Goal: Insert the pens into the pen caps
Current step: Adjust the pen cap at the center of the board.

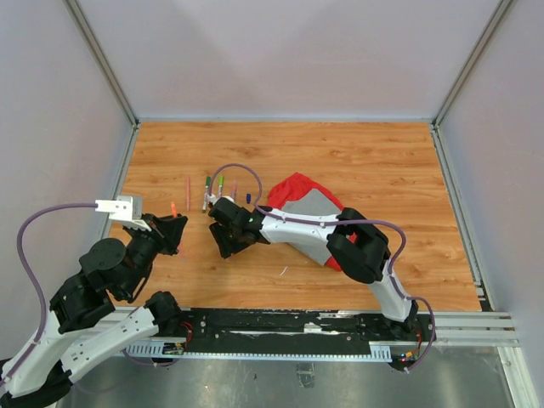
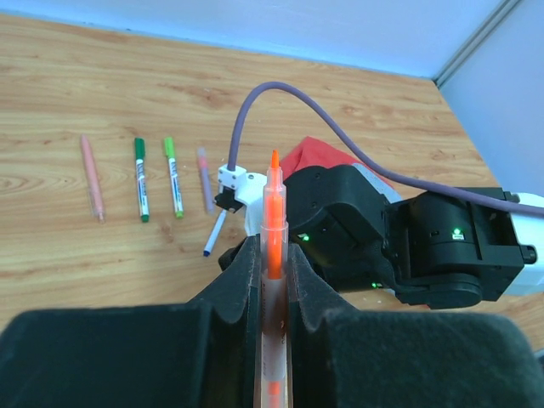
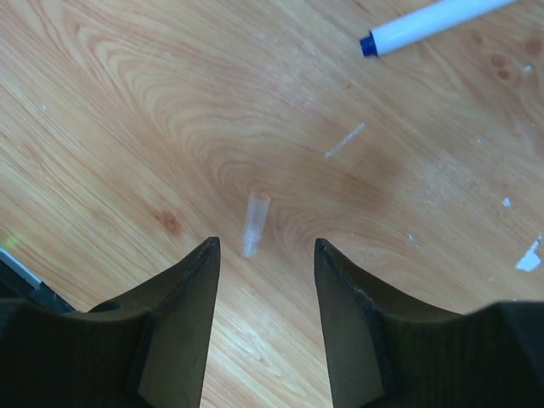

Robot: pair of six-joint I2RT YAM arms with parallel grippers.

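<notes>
1 pen cap (image 3: 254, 223), pale and translucent, is shown in the right wrist view lying flat on the counter (image 3: 127, 102). It is placed just ahead of the right gripper (image 3: 263, 255), in line with the gap between the 2 fingers but not yet between them. Its long axis is set nearly along the fingers' own direction, leaning slightly, so the jaws would be closed across its narrow width. The jaws are held moderately apart with nothing between them. A blue pen (image 3: 433, 21) is seen well apart at the upper right.

In the left wrist view, an orange pen (image 2: 274, 229) is clamped lengthwise between the narrow jaws of the left gripper (image 2: 272, 255). Its orange tip is pushed out past the fingertips and pointed toward the back wall. Beyond it, 4 pens are laid side by side: a pink pen (image 2: 92, 177), a dark green pen (image 2: 140, 178), a light green pen (image 2: 173, 177) and a purple pen (image 2: 205, 178). The blue pen is set aslant, nearer the arms, and a red cloth (image 2: 310, 157) is partly hidden behind the right arm.

In the top view, the 2 grippers are seen near each other, in front of the pen row. The cap is too small to be made out there. The right arm is judged far the nearer to the cap. A short advance along the cap's axis is judged necessary before the jaws are closed.
</notes>
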